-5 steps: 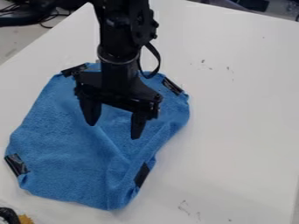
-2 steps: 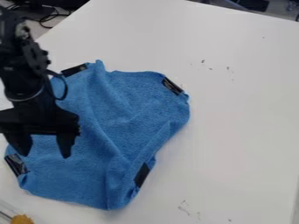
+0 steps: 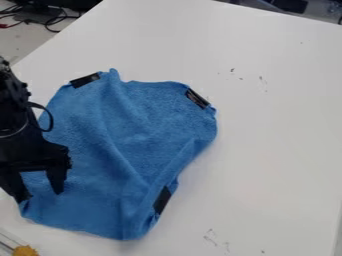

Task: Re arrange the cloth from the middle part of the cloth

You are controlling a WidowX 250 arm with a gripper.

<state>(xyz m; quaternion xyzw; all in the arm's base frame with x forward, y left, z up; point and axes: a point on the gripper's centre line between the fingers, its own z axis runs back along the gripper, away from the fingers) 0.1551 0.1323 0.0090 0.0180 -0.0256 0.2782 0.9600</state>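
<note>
Black tape (image 3: pixel 162 200) on blue cloth (image 3: pixel 150 135)

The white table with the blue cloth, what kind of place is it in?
Probably a robot lab or workroom: a black robot arm is over the blue cloth, and loose cables lie beyond the white table.

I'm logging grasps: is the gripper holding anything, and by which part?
Nothing is held: the gripper is open, its fingers apart over the blue cloth.

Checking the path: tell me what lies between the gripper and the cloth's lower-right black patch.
Creased blue cloth, nothing on it, in the camera view.
</note>
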